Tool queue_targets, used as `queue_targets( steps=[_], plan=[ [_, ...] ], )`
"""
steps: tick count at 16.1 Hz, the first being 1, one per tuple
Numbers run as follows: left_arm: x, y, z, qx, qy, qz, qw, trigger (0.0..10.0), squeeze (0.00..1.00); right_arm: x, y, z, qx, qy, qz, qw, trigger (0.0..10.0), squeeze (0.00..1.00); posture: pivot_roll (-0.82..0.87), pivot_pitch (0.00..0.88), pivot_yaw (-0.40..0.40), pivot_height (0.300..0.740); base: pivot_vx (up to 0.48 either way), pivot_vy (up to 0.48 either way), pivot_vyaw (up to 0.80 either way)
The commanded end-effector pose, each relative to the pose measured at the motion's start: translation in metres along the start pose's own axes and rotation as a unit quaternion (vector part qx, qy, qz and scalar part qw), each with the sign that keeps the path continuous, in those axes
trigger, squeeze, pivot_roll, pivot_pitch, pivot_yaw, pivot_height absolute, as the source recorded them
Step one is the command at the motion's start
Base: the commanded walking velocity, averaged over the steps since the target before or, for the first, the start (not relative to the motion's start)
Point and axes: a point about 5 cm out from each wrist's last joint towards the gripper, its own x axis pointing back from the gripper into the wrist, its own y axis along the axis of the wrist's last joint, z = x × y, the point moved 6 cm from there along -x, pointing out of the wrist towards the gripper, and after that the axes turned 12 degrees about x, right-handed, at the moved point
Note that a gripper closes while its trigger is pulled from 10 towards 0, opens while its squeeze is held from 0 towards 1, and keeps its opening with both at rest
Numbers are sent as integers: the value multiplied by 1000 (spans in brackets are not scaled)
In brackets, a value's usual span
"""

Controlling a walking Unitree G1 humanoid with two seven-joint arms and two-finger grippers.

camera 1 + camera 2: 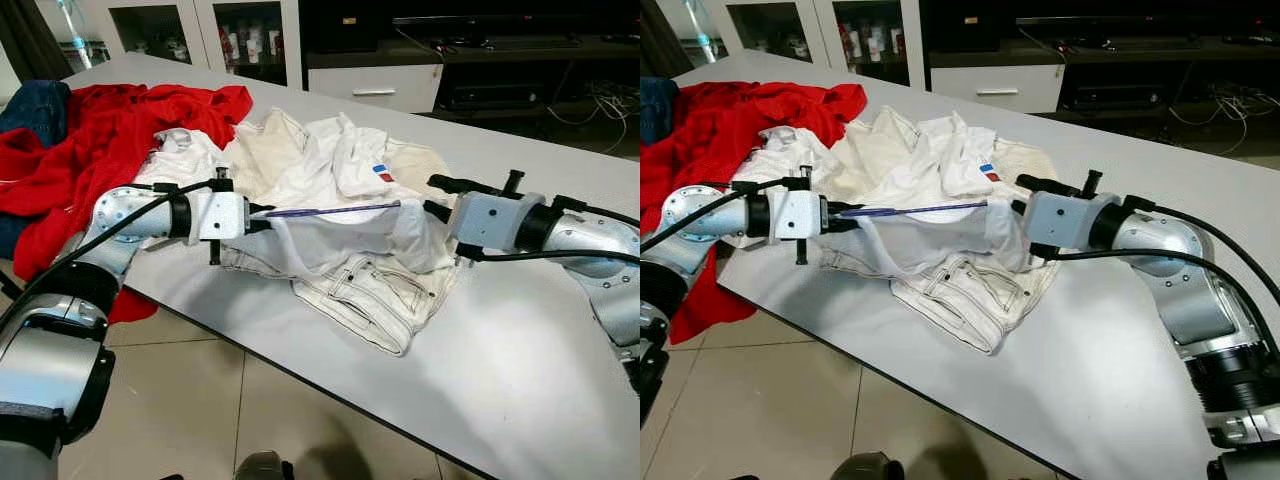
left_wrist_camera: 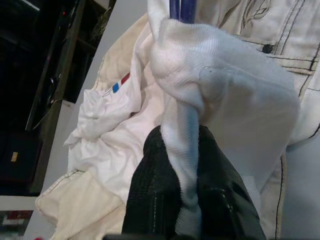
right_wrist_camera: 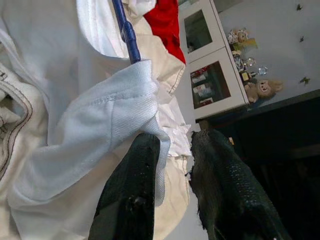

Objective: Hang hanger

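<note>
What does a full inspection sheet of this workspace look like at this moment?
Surface: grey table, clothes piled at its far left.
Job's things: purple hanger threaded inside a white garment, held by the left gripper only.
Clutter: white jeans, cream clothes, red garment.
Grippers: left gripper shut on white garment; right gripper open at its other end.
Cables: black cables along both arms.
Surroundings: glass cabinet, tiled floor.

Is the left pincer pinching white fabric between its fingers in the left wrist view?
Yes, a fold of the white garment runs down between the left pincer's two black fingers.
</note>
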Motion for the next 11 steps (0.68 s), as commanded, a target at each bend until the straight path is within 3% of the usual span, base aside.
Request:
queue_targets(
  steps=[1, 5, 8, 9, 10, 11],
  plan=[
    [-8, 7, 4, -8, 9, -7, 1000, 10000, 0, -7, 17, 3, 6, -2, -27, 1000, 10000, 0, 138, 0, 49, 740, 0, 0, 0],
    [-8, 0, 19, 33, 69, 3, 997, 10000, 0, 1, -26, 14, -14, -21, 63, 998, 10000, 0, 133, 0, 56, 740, 0, 0, 0],
    [-7, -9, 25, 51, 101, 24, 993, 10000, 0, 6, -45, 7, -12, -54, 113, 992, 10000, 0, 134, 0, 55, 740, 0, 0, 0],
    [-8, -10, 24, 54, 103, 26, 993, 10000, 0, 7, -47, 4, -7, -60, 121, 991, 10000, 82, 133, 0, 56, 740, 0, 0, 0],
    [-9, -13, 22, 57, 103, 32, 993, 10000, 0, 8, -51, 0, -3, -71, 133, 988, 10000, 1000, 135, 0, 54, 740, 0, 0, 0],
    [-10, -16, 22, 58, 110, 41, 991, 10000, 0, 9, -55, -2, -22, -77, 145, 986, 10000, 1000, 135, 0, 54, 740, 0, 0, 0]
  ],
)
